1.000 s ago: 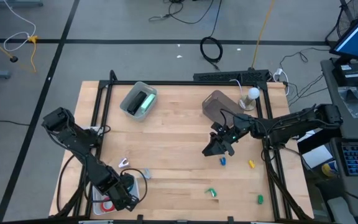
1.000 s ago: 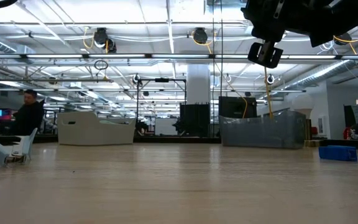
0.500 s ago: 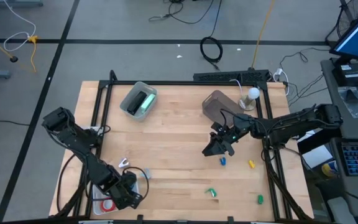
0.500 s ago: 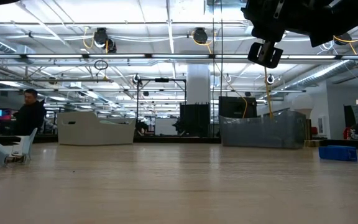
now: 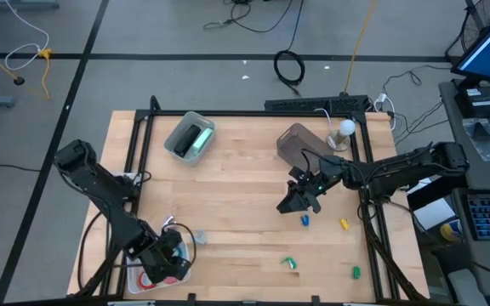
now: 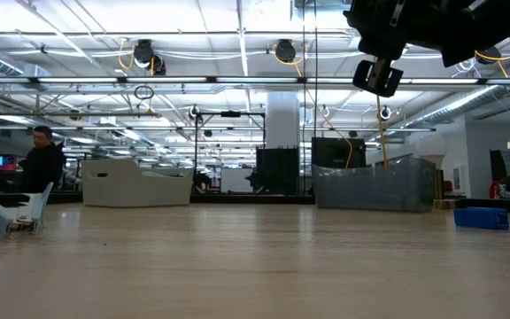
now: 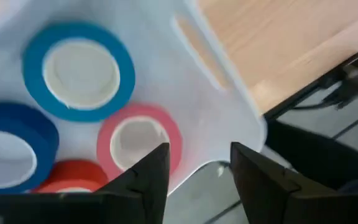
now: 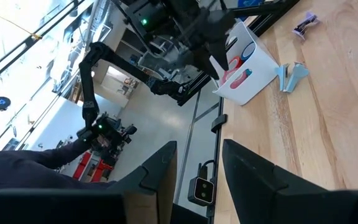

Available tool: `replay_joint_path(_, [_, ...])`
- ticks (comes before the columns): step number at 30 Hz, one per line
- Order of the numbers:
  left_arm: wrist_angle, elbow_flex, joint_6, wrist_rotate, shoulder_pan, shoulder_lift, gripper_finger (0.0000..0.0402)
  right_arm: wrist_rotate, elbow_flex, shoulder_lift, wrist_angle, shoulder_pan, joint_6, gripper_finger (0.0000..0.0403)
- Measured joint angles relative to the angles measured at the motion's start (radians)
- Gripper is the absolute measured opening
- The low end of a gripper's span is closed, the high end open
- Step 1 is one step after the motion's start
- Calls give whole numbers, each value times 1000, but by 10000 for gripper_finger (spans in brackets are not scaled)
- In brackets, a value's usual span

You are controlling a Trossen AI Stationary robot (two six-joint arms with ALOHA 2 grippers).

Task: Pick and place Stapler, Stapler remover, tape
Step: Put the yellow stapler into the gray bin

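Hanging just over a white tray [image 7: 229,118] at the near left corner of the desk [image 5: 236,195], the left gripper [image 7: 197,165] has its fingers [image 7: 148,171] apart, with nothing between them. In the tray lie four rolls of tape: a blue roll [image 7: 79,71], a second blue roll [image 7: 11,146], a pink-red roll [image 7: 140,138] and a red roll [image 7: 73,177]. They sit close together, and the pink-red one is right below the fingers.

A pale blue tool [image 5: 199,237] and a small purple and white thing [image 5: 169,222] lie on the desk just beside the tray.

The right gripper [image 5: 292,202] hangs over the middle right part of the desk. Its fingers [image 8: 244,168] are a little apart and hold nothing. Near it lie a blue piece [image 5: 305,220], a yellow piece [image 5: 344,224] and two green pieces [image 5: 290,263]. A clear box [image 5: 189,137] with a green thing inside sits at the far side.
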Motion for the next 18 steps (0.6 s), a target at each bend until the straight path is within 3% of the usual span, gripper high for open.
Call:
replay_joint_path(10, [75, 0, 173, -421, 45, -137, 131, -49, 0, -1, 0, 0, -64, 121])
replay_joint_path(14, [148, 0, 325, -495, 86, -144, 129, -123, 0, -11, -6, 1, -65, 121])
replay_joint_path(18, [178, 0, 424, -501, 129, -141, 129, -135, -3, -43, -20, 0, -26, 122])
